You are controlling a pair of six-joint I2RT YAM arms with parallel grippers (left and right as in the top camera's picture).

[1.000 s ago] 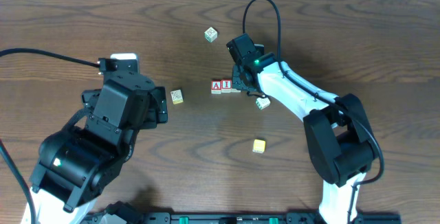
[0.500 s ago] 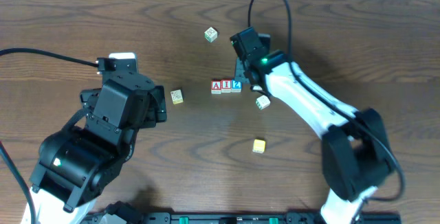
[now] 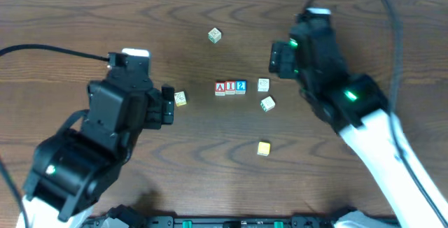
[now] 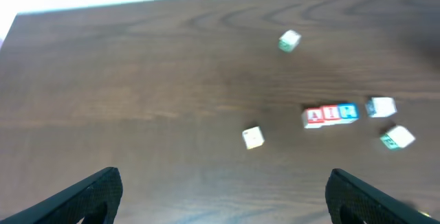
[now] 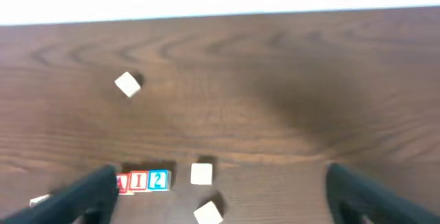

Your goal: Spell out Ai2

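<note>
Touching in a row on the brown wooden desk (image 3: 105,18) sit the small red-bordered "A" cube (image 3: 220,88), red-bordered "I" cube (image 3: 230,88) and blue "2" cube (image 3: 241,87) — well ahead of the left hand (image 4: 223,186), toward its right. Its fingers are spread wide, empty. The right hand (image 5: 220,189) is also spread — the row lies just ahead of one finger.

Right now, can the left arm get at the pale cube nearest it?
Probably yes. The pale cube lies alone just ahead of the open left gripper, roughly in line with the gap between its fingers, with nothing in between. The A-I-2 row sits further off to the side.
</note>
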